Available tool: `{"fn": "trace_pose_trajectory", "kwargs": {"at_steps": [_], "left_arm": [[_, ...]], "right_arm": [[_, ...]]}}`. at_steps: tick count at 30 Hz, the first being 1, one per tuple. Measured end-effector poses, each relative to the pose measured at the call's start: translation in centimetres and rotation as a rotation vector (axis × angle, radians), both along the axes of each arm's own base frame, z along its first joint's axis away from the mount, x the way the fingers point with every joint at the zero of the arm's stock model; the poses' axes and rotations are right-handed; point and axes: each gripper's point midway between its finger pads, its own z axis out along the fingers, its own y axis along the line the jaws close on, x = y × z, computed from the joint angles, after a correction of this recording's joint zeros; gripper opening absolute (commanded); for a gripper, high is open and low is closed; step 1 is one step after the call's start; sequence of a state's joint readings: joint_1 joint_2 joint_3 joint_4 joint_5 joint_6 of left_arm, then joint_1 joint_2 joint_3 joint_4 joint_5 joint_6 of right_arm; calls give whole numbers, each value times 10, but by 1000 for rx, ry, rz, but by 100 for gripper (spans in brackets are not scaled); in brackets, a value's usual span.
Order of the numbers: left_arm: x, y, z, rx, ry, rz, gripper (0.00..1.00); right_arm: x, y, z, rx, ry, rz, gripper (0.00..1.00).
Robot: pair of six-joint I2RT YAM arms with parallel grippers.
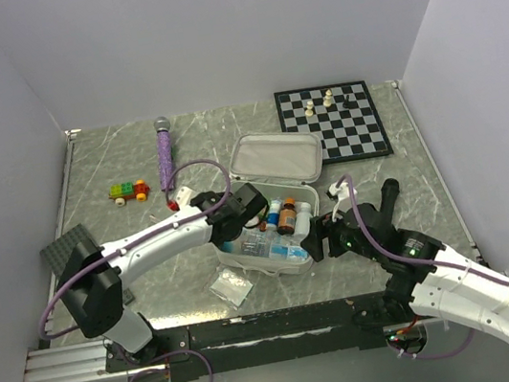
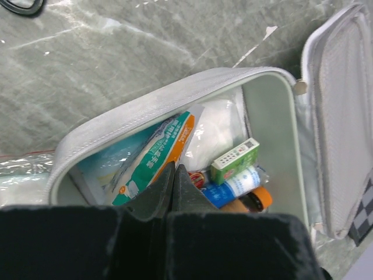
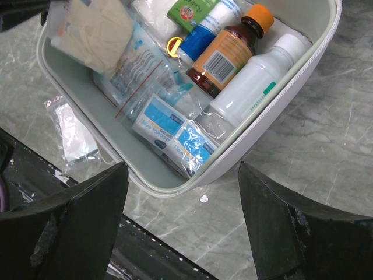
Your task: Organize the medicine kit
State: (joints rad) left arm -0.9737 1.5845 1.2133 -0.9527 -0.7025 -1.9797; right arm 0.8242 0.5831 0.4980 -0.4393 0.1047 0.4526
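Left hand (image 1: 241, 208), top view: we see it over the left rim of the medicine kit (image 1: 274, 161), which lies open in the middle of the worktop (image 1: 407, 176), lid hinged back toward the chessboard (image 1: 336, 123). Right hand (image 1: 325, 235) is at the kit's right front corner. Toy car (image 1: 129, 191) and purple wand (image 1: 165, 157) sit far left, and a clear bag (image 1: 231, 285) lies just in front of the kit. Left wrist view: fingers (image 2: 166, 186) pressed together on a green-and-orange packet (image 2: 154, 163) inside the kit, near a green box (image 2: 235, 160). Right wrist view: right hand (image 3: 182, 175) spread wide, gripping nothing, the kit's corner under the gap. Inside we see an amber bottle (image 3: 224, 55), a white bottle (image 3: 256, 79) and blue sachets (image 3: 175, 131).
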Motion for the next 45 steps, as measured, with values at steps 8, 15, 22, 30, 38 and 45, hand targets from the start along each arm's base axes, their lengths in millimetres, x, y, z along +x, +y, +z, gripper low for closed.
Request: {"fn": "trace_pose_trajectory", "kwargs": {"at_steps": [8,15,22,30,38,45], "left_arm": [[15,-25,20,-112,-53,-4,1],[18,-44,25,-143,-59,-92,1],[6,-48,42,-52,-71,-363,1],[-17,-32,91,44,-241,-720,1],[-39,-63,96,50,-346,-1077,1],[-58,-97,66,-16,-292,-1293,1]], "right_arm": [[0,-1,-2,-6,5,-1,83],[0,-1,-2,-7,3,-4,83],[0,-1,-2,-8,2,-6,83],[0,-1,-2,-8,2,-6,82],[0,-1,-2,-6,4,-7,82],[0,-1,-2,-5,4,-7,82]]}}
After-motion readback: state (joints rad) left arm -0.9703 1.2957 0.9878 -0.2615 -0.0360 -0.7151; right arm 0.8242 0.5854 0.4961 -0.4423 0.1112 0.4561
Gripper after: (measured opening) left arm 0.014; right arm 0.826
